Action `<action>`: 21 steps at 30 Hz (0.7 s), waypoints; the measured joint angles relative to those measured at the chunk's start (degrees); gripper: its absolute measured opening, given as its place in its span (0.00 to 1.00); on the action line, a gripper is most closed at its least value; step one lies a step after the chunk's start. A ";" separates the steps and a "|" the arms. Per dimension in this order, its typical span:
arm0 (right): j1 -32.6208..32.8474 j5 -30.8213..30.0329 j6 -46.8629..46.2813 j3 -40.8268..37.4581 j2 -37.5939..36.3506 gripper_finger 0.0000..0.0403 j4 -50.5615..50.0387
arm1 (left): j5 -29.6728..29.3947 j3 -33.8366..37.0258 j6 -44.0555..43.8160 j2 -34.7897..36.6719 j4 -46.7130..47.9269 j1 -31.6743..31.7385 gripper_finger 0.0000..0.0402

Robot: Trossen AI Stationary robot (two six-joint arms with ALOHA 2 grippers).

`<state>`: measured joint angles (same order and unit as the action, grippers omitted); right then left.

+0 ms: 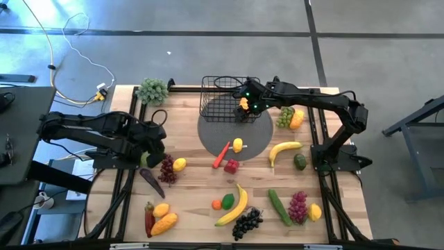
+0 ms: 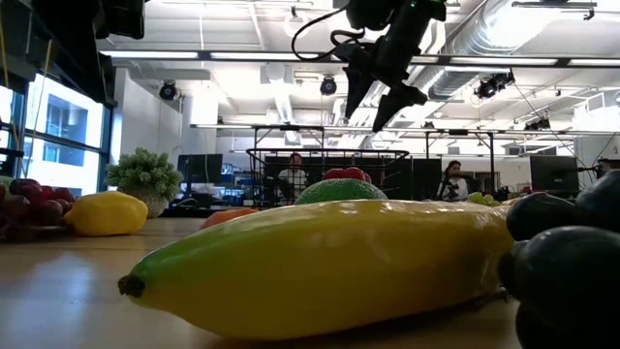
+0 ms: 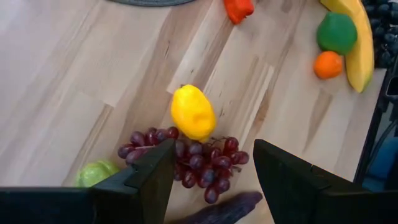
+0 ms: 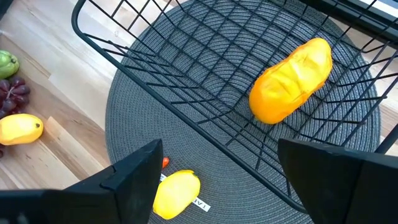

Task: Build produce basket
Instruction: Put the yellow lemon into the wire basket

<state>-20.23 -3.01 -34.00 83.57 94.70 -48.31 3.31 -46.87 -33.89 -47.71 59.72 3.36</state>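
Note:
The black wire basket (image 1: pixel 222 97) stands on a grey round mat (image 1: pixel 236 132) at the far middle of the table. A yellow-orange fruit (image 4: pixel 291 81) lies on the basket's floor. My right gripper (image 4: pixel 217 180) hangs open above the basket's near right corner, with nothing between its fingers; the low view shows it (image 2: pixel 383 97) well above the basket (image 2: pixel 329 170). My left gripper (image 3: pixel 214 168) stands open at the table's left, above a bunch of purple grapes (image 3: pixel 186 162) and a lemon (image 3: pixel 193 112) that lie on the wood. The rest of the produce is spread over the table.
A lemon (image 1: pixel 238 144), carrot (image 1: pixel 222 154) and red pepper (image 1: pixel 231 166) lie near the mat's front edge. Bananas (image 1: pixel 284 149) (image 1: pixel 234 206), a cucumber (image 1: pixel 279 206), black grapes (image 1: pixel 247 223) and green grapes (image 1: pixel 284 117) fill the right and near parts. A leafy bunch (image 1: pixel 152 90) sits far left.

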 joint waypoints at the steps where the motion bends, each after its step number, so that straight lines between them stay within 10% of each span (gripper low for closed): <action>1: 0.00 0.00 0.06 0.00 0.00 0.74 0.00 | -0.03 0.00 -0.30 -0.05 -0.05 0.00 0.51; 21: 0.00 0.00 4.48 0.00 0.00 0.74 -2.14 | -3.35 0.02 -11.13 -2.96 -4.24 -0.04 0.72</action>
<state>-20.23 -3.01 -29.52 83.57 94.70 -50.46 -0.04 -46.85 -45.02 -50.67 55.48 3.31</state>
